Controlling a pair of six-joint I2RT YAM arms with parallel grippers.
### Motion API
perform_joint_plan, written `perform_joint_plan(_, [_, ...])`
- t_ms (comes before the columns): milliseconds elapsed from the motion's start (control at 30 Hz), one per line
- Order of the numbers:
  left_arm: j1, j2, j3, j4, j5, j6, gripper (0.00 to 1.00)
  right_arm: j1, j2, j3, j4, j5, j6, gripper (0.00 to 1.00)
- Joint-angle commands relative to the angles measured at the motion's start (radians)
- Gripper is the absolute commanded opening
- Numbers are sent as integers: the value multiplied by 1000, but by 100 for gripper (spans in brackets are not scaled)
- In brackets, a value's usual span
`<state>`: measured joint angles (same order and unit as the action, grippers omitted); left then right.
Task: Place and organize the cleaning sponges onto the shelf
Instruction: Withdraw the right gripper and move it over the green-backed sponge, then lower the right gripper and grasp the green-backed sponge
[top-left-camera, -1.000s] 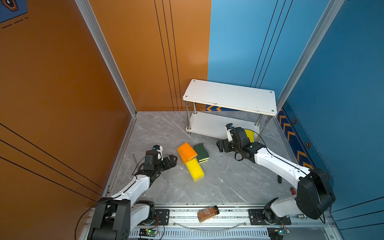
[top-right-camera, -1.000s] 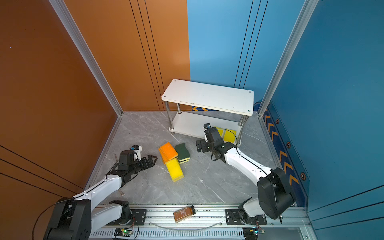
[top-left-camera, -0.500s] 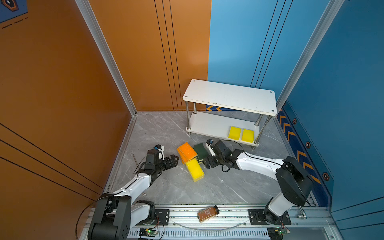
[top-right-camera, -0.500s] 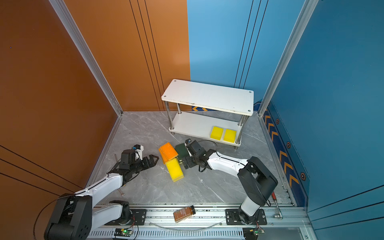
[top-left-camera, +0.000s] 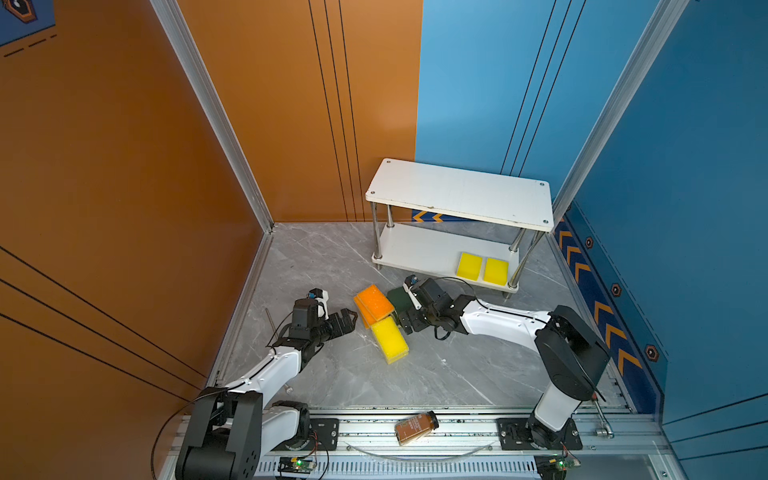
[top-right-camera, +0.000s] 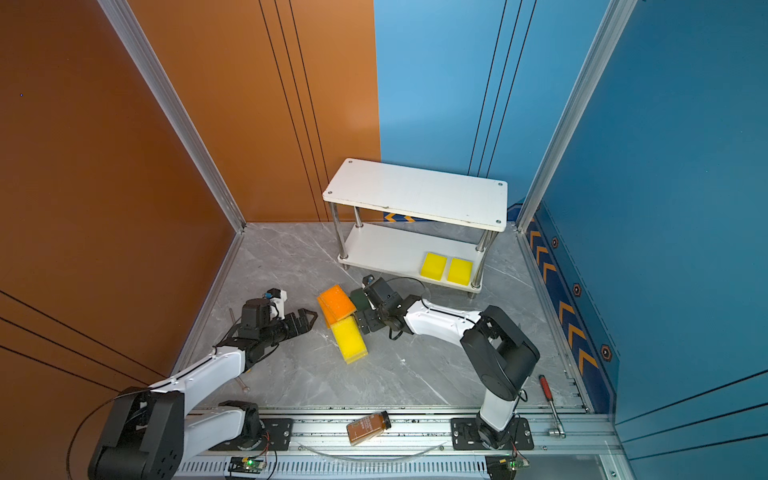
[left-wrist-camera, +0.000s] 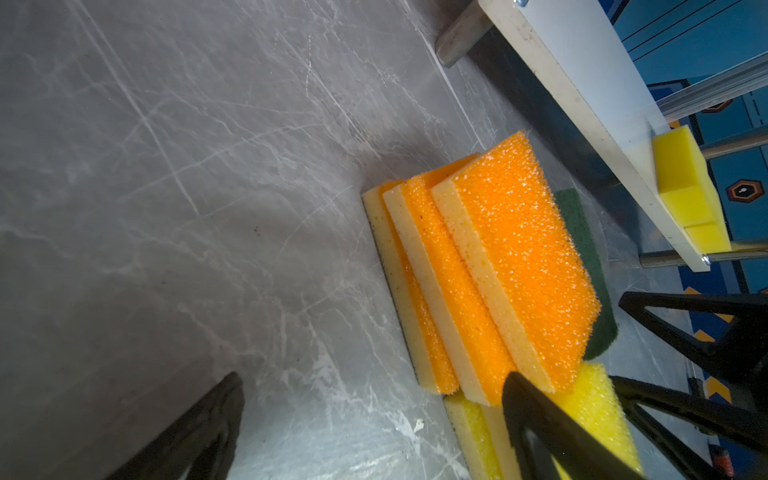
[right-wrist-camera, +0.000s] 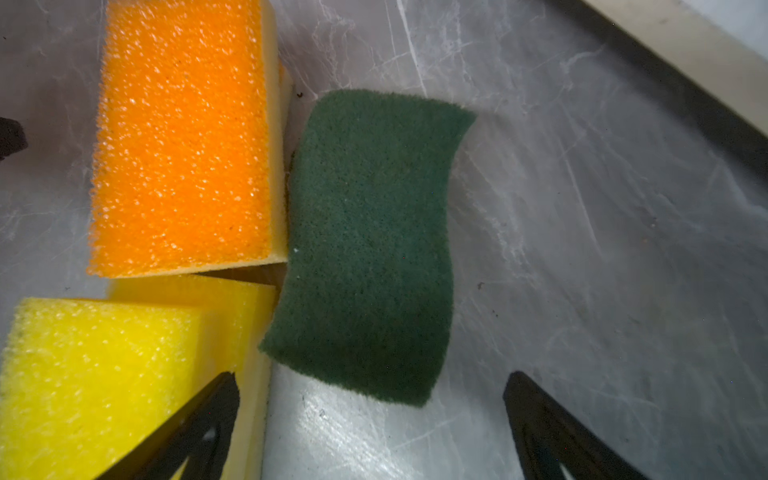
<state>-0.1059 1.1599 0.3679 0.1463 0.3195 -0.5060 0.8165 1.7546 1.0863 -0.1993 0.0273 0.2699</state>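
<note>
Two all-yellow sponges (top-left-camera: 482, 268) are already sitting side by side at the right end of the shelf's (top-left-camera: 457, 195) lower board; its top board is lying bare. The rest are lying clustered on the floor in front of it: three orange-topped sponges (left-wrist-camera: 519, 270) fanned and leaning on each other, a stack of yellow sponges (top-left-camera: 388, 336) touching them (count unclear), and a green-topped sponge (right-wrist-camera: 370, 245) just beside the orange ones.

Right gripper (right-wrist-camera: 370, 386) is hovering low over the green-topped sponge, jaws spread wide and holding nothing. Left gripper (top-left-camera: 347, 318) is waiting just beside the orange pile, jaws likewise released and empty.

Handling guess: the foam is looking light, soft and squashy, and the green scouring face is looking rough, so slipping is unlikely. Pinching across the narrow waist and squeezing gently should be working best. The neighbours are touching, so a finger is risking dragging the orange pile.

Grey marble-look tabletop (top-left-camera: 332, 257) is looking smooth and hard, so loose sponges may be sliding. Orange wall (top-left-camera: 124, 166) and blue wall (top-left-camera: 478, 83) are boxing the cell in. A brown bottle (top-left-camera: 417, 427) is lying on the front rail, well apart.
</note>
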Motion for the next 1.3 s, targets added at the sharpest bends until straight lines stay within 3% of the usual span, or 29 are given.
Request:
perform_joint_plan(0, [-9,5,4,12,14,1,98,14,24,37,-1,29,17,98])
perform_joint_plan(700, [-9,4,-7,19,11,-2,98,14,131,118,-23,94,31,94])
perform_joint_plan(1267, [-9,-3,-5,19,26,-4,98,16,120,105,-29,131,31,73])
